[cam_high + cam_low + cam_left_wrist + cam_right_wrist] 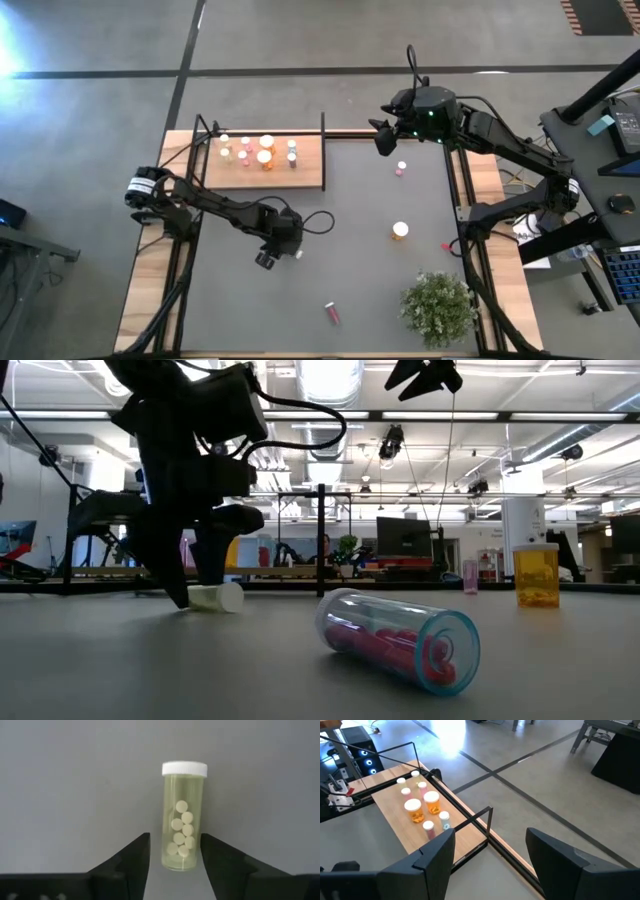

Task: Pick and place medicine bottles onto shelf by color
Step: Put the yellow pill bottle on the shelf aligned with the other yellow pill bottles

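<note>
While left arm is low at table centre:
left gripper [172, 857]: fingers straddle yellow-green bottle [183, 817] lying on its side, gaps both sides, no grip
right gripper [490, 852]: spread wide, empty, high by shelf [265, 162]
shelf: several bottles standing

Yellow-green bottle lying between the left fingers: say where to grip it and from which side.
Grip the yellow-green bottle across its round body, below the white cap, coming straight down from above. It lies on its side on the table, and the left gripper already straddles the lower body, fingers apart.
</note>
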